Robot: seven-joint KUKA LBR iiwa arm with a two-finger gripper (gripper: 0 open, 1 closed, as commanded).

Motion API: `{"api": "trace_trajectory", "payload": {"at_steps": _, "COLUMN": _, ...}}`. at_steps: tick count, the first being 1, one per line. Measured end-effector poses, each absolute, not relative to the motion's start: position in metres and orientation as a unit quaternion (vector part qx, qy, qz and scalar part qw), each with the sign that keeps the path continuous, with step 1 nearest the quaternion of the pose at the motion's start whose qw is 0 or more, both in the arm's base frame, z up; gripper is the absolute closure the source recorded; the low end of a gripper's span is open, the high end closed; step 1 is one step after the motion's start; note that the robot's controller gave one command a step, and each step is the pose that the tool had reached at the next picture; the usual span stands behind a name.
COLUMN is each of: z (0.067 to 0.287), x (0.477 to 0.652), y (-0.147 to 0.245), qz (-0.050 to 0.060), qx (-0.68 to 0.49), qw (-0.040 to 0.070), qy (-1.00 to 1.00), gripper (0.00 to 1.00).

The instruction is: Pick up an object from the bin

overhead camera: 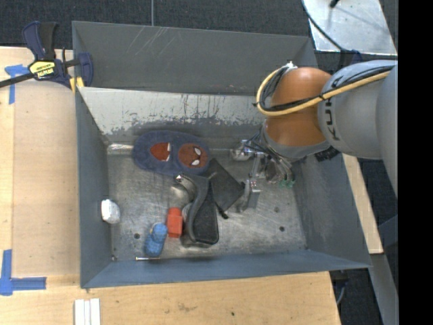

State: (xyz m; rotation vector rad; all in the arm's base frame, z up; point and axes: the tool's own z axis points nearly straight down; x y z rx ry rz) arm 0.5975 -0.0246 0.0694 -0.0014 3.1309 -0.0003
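Care over alignment matters most here: our gripper [250, 193] hangs low in the right half of the grey bin [95, 181], just beside the right edge of a black flat piece [226, 189] that leans on a black shoe-like thing [203, 219]. We cannot tell how the jaws stand. We judge it best to centre over that black edge, descend straight and close firmly, clear of the blue plush slipper [169, 153] lying behind.

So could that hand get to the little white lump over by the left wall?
Probably yes. The white lump lies alone, with nothing over it. The hand hangs beyond the black things, but could likely pass above them. The left wall beside the lump might crowd the grab.
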Motion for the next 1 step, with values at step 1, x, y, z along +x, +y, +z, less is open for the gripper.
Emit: {"api": "trace_trajectory", "payload": {"at_steps": 1, "z": 0.1017, "x": 0.6222, "y": -0.0009, "qz": 0.001, "qx": 0.157, "qw": 0.004, "qy": 0.988, "gripper": 0.00}}
